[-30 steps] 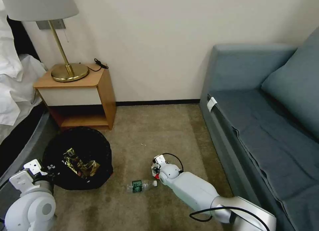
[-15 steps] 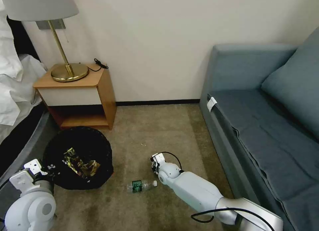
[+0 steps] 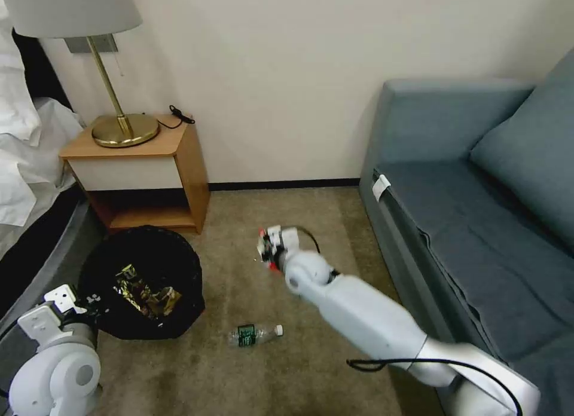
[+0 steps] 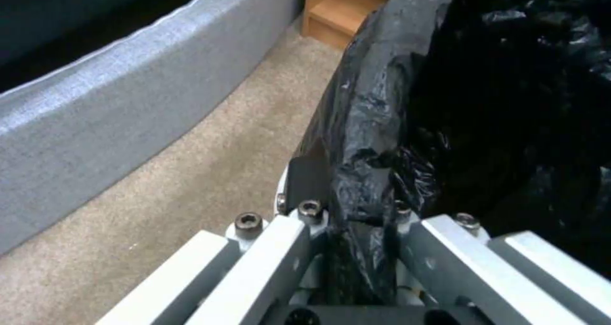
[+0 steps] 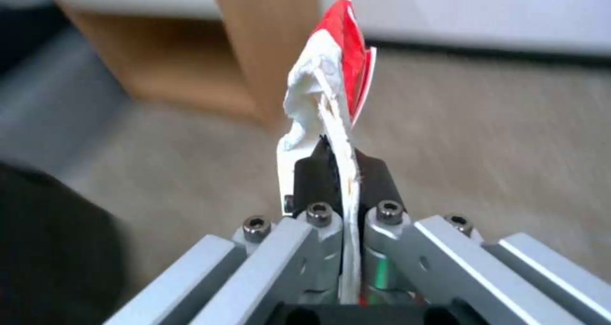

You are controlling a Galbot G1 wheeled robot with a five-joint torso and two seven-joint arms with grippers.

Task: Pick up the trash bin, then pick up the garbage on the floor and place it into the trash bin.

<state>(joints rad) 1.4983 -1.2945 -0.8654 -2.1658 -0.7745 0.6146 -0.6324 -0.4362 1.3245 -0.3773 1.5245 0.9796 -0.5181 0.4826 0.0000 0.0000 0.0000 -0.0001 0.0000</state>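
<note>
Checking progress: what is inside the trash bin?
Inside the trash bin lie crumpled yellow-brown wrappers. Anything beneath them is hidden by the black liner.

Black-lined trash bin (image 3: 142,281) holds wrappers; red-white packet (image 5: 337,62) pinched upright; clear bottle (image 3: 255,334) lies on carpet

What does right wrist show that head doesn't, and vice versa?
Right wrist alone: the right gripper up close, its black pads shut on the red-white packet, which stands up between them.

Head alone: the clear bottle lying on the carpet, wrappers already inside the trash bin, the left gripper at the bin's rim, the lamp, the sofa.

Both: the right gripper with the packet, the carpet, the wooden nightstand.
</note>
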